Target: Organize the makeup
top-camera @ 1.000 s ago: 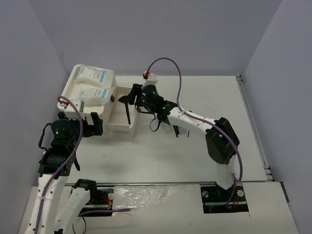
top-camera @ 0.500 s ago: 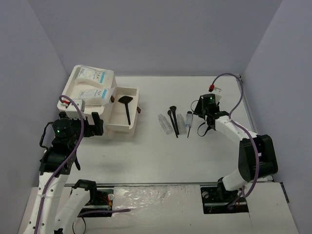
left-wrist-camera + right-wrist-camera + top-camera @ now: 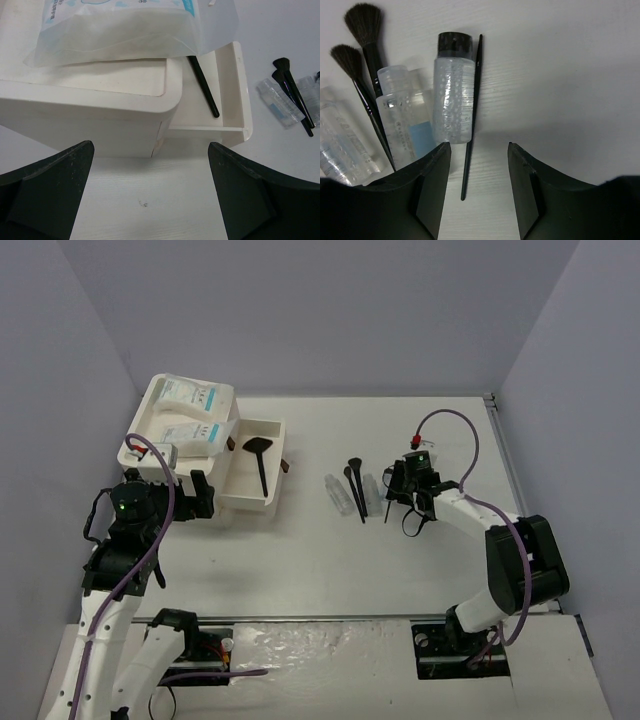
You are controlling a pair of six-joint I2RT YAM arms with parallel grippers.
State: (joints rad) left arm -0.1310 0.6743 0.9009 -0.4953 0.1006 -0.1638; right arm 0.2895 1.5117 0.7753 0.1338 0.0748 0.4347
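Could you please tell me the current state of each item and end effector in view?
Drawer: open, one brush inside.
Left end effector: open, empty.
Right end effector: open, empty.
Black-capped bottle: capped, lying flat.
Packets: lying on top of the box.

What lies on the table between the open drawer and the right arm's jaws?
Two black brushes and some clear tubes, side by side; the top view shows it.

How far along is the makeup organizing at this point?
Done: two packets sit on the box, and one black brush lies in the open drawer. In hand: nothing; the open right gripper hovers over the black-capped tube. Left: the clear tubes and brushes on the table.
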